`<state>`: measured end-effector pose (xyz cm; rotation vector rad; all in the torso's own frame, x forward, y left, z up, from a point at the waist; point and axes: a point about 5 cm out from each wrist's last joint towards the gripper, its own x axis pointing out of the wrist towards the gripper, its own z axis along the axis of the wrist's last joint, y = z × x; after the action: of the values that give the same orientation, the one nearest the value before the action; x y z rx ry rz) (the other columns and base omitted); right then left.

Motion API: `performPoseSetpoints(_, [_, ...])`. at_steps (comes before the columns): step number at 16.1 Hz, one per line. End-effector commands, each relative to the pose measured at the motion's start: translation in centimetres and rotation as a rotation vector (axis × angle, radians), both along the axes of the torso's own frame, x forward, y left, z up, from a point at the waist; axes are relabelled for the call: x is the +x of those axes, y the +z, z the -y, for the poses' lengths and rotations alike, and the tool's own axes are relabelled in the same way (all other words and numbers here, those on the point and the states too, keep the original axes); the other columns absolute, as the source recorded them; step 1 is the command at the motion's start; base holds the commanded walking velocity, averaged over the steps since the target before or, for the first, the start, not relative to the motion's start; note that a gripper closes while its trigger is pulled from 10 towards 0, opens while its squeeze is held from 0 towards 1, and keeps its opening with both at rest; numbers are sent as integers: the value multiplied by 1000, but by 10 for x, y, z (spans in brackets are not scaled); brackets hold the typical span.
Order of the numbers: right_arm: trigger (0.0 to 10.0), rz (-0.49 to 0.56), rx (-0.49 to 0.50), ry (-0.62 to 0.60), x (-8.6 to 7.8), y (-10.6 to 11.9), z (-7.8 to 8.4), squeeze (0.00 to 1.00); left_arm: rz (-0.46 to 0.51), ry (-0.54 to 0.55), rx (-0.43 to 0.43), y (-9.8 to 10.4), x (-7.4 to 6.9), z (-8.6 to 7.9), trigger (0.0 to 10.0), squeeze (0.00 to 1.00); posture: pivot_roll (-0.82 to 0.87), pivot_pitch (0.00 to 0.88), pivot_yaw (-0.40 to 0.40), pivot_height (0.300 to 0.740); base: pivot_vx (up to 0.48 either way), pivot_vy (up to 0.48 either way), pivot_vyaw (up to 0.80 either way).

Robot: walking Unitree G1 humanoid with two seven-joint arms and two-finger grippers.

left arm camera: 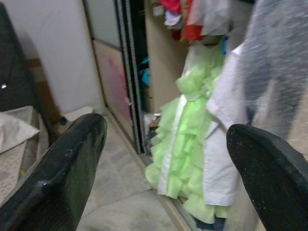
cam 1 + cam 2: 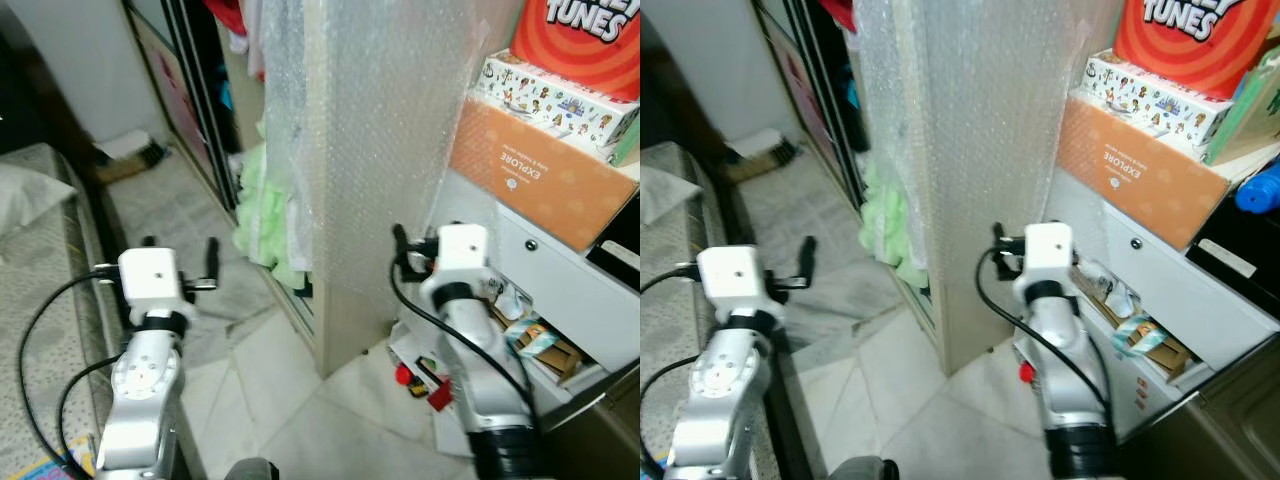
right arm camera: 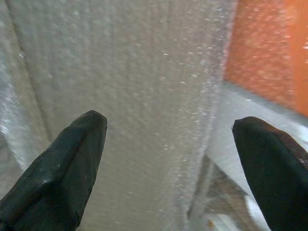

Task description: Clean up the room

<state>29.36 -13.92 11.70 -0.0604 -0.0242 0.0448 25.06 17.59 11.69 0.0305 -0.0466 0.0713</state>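
The tidying looks barely begun, by my reading: both pincers are empty and spread wide, holding nothing. The left pincer (image 2: pixel 180 262) hangs above the floor (image 2: pixel 190 215) beside the bed (image 2: pixel 40 260), aimed toward the wardrobe, where a green dress (image 1: pixel 180 144) and a white garment (image 1: pixel 226 144) hang down to the floor. The right pincer (image 2: pixel 1023 240) is raised just before a tall panel in bubble wrap (image 2: pixel 980 130), close to it but apart. What seems left to clear lies low on the right: red bits (image 2: pixel 420 385) on the floor and clutter in an open drawer (image 2: pixel 535 345) under stacked boxes (image 2: pixel 540 170). The drawer's contents are too small and jumbled to name, the boxes run off the frame, and the wardrobe interior is dark.
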Motion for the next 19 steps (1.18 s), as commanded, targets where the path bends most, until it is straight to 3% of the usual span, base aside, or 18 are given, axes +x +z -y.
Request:
performPoseSetpoints(1, [10000, 3, 2, 6, 3, 3, -2, 0, 9, -2, 3, 2, 2, 0, 10000, 0, 36, 0, 31, 740, 0, 0, 0])
performPoseSetpoints(5, [10000, -11, -47, 47, 6, 2, -7, 0, 15, 1, 3, 3, 4, 1, 10000, 0, 40, 0, 22, 740, 0, 0, 0])
performPoseSetpoints(7, [10000, 7, -95, 71, 5, 3, -10, 0, 16, -7, -1, 2, 5, 2, 10000, 0, 33, 0, 19, 740, 0, 0, 800])
performPoseSetpoints(16, [10000, 3, -78, 81, 5, 3, -9, 0, 18, -23, -5, 2, 7, 6, 10000, 0, 33, 0, 14, 740, 0, 0, 800])
performPoseSetpoints(19, [10000, 12, -95, 56, 2, 5, -1, 0, 30, -19, 7, 4, 6, 6, 10000, 0, 33, 0, 14, 740, 0, 0, 800])
